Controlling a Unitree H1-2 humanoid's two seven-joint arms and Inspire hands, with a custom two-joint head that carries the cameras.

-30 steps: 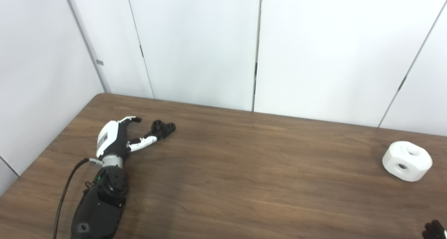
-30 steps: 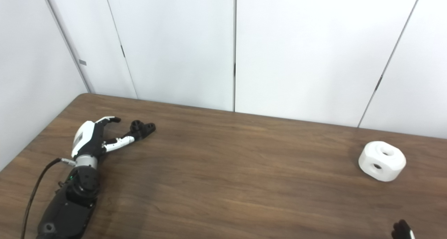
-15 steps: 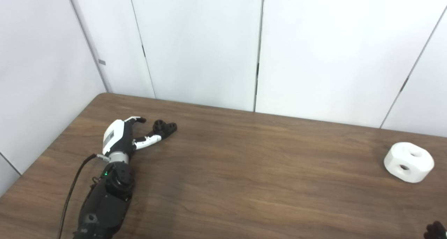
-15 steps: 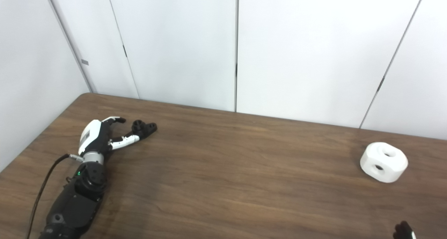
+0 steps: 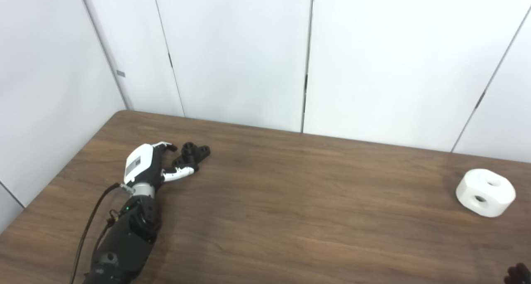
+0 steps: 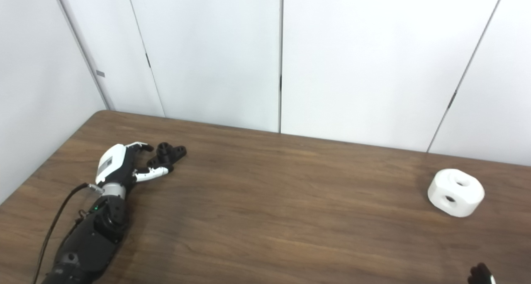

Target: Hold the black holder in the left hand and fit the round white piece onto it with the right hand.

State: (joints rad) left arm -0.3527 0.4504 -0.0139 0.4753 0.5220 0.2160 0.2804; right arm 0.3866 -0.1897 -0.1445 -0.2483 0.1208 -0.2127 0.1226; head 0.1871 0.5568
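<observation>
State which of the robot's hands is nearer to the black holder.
Left. The left hand is right at the black holder, fingers around its near end; the right hand is far off at the table's opposite, near corner.

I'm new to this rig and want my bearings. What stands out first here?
The left hand lies at the table's far left, its fingers spread by the small black holder. Far across the bare wood, near the right edge, sits the round white piece, alone. Only a dark tip of the right hand shows at the bottom right corner.
</observation>
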